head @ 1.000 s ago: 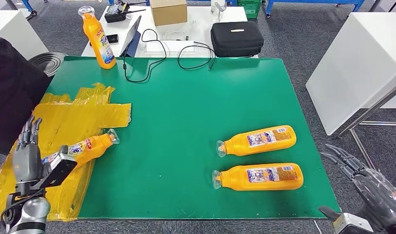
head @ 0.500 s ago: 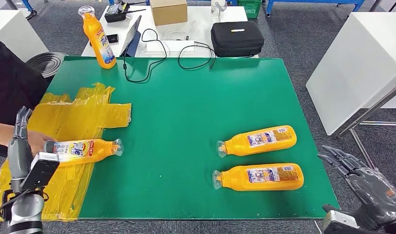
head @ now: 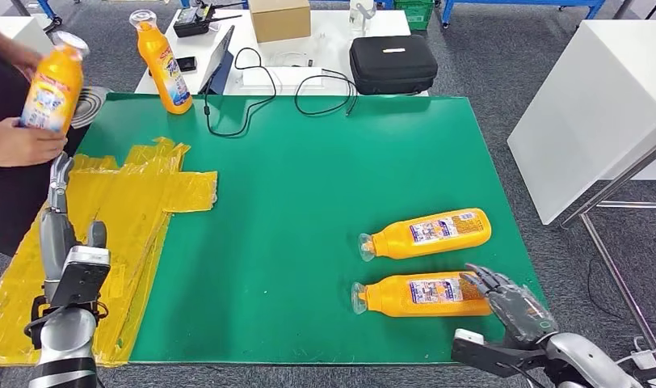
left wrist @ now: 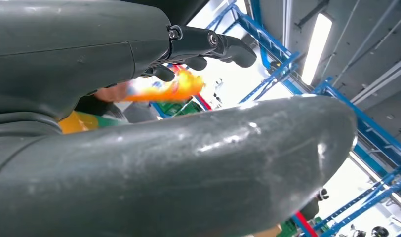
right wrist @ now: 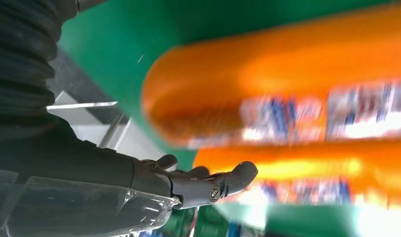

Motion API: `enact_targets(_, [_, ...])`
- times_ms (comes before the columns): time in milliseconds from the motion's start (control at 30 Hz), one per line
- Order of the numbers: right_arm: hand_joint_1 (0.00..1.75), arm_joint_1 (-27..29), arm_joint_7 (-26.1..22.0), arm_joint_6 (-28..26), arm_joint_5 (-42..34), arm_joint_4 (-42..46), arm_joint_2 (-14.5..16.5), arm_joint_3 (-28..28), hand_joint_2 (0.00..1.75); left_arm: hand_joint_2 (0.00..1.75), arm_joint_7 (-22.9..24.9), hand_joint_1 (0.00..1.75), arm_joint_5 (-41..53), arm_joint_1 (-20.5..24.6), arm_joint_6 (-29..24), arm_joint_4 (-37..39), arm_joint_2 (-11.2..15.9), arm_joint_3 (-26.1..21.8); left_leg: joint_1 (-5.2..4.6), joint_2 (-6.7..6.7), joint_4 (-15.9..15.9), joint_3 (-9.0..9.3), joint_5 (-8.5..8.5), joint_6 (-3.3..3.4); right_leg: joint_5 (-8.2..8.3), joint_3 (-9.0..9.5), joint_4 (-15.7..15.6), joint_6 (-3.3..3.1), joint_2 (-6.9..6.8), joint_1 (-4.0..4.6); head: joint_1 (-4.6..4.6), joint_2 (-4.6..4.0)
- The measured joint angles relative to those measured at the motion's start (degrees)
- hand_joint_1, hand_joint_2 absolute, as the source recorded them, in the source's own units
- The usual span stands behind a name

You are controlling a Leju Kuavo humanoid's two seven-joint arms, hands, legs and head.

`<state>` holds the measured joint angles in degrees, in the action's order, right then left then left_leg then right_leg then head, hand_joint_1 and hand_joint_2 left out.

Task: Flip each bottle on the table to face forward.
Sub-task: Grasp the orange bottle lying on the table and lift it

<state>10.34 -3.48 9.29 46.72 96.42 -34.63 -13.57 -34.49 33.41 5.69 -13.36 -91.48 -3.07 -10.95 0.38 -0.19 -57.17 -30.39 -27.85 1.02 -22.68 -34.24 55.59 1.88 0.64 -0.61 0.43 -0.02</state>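
Two orange bottles lie on their sides on the green mat, caps to the left: the farther bottle and the nearer bottle. My right hand reaches over the nearer bottle's base end with its fingers spread, gripping nothing. Both bottles appear blurred in the right wrist view, the nearer bottle beyond my fingers. My left hand stands empty, fingers pointing up, over the yellow sheet. A person's hand holds a third bottle up at the far left. A fourth bottle stands upright at the back.
Behind the mat, a white table carries a black case, a cardboard box, a tablet and cables that trail onto the mat. Another white table stands to the right. The person stands at the left edge.
The person has lifted the bottle off the yellow sheet by my left hand and raised it high at the left. My right hand has moved in from the table's edge onto the nearer bottle's base.
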Motion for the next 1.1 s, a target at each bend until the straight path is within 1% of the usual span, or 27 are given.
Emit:
enact_targets(167, [0.0, -3.7, 0.44, -1.35, 1.68, -6.24, 2.43, -3.25, 1.75, 0.0, 0.26, 0.0, -0.63, 0.37, -0.34, -0.08, -0.01, 1.15, 0.01, 0.01, 0.0, 0.02, 0.0, 0.0, 0.0, 0.0, 0.0, 0.0, 0.01, 0.0, 0.02, 0.0])
enact_targets(300, [0.0, -6.65, 0.47, -1.72, 2.63, -9.88, 4.35, -4.51, 1.75, 0.0, 0.33, 0.0, -0.85, 0.53, -0.34, -0.08, -0.01, 1.57, -0.01, 0.01, 0.0, 0.09, 0.0, 0.0, 0.0, 0.06, -0.01, 0.0, 0.01, -0.01, 0.03, 0.0])
enact_targets(433, [0.0, -8.13, 0.29, -1.73, 3.27, -12.43, 5.82, -5.34, 1.75, 0.0, 0.38, 0.0, -0.99, 0.55, -0.36, -0.08, -0.01, 1.91, -0.02, -0.01, 0.0, 0.09, 0.0, 0.0, 0.0, 0.1, 0.0, 0.0, 0.0, -0.01, 0.02, 0.0])
enact_targets(767, [0.0, -12.16, -0.36, -1.68, 5.36, -17.28, 8.55, -5.99, 1.75, 0.0, 0.46, 0.0, -1.43, 0.61, -0.41, -0.08, -0.02, 2.4, 0.01, 0.18, 0.0, 0.22, -0.01, 0.0, 0.01, 0.16, -0.01, -0.01, 0.13, 0.01, 0.03, 0.0])
enact_targets(933, [0.0, -13.75, -1.02, -1.53, 5.73, -19.48, 9.23, -6.12, 1.75, 0.0, 0.44, 0.0, -1.79, 0.63, -0.32, -0.08, -0.03, 2.43, 0.0, 0.27, 0.01, 0.41, -0.01, 0.0, 0.01, 0.31, -0.01, -0.01, 0.2, 0.01, 0.03, 0.0])
enact_targets(967, [0.07, -13.92, -1.08, -1.53, 5.73, -19.76, 9.29, -6.12, 1.75, 0.0, 0.44, 0.0, -1.79, 0.63, -0.32, -0.08, -0.03, 2.43, 0.0, 0.27, 0.01, 0.43, -0.02, 0.0, 0.01, 0.33, -0.01, -0.01, 0.2, 0.01, 0.03, 0.0])
enact_targets(1067, [1.38, -14.19, -1.17, -1.51, 5.73, -20.32, 9.39, -6.12, 1.75, 0.0, 0.43, 0.0, -1.8, 0.63, -0.32, -0.08, -0.03, 2.43, 0.0, 0.28, 0.01, 0.44, -0.02, 0.01, 0.01, 0.38, -0.01, -0.01, 0.21, 0.01, 0.03, 0.0])
enact_targets(1100, [1.75, -14.22, -1.24, -1.46, 5.7, -20.43, 9.41, -6.14, 1.75, 0.0, 0.39, 0.0, -1.84, 0.63, -0.32, -0.08, -0.02, 2.43, 0.0, 0.28, 0.01, 0.45, -0.02, 0.01, 0.01, 0.39, -0.02, -0.01, 0.21, 0.01, 0.03, 0.0])
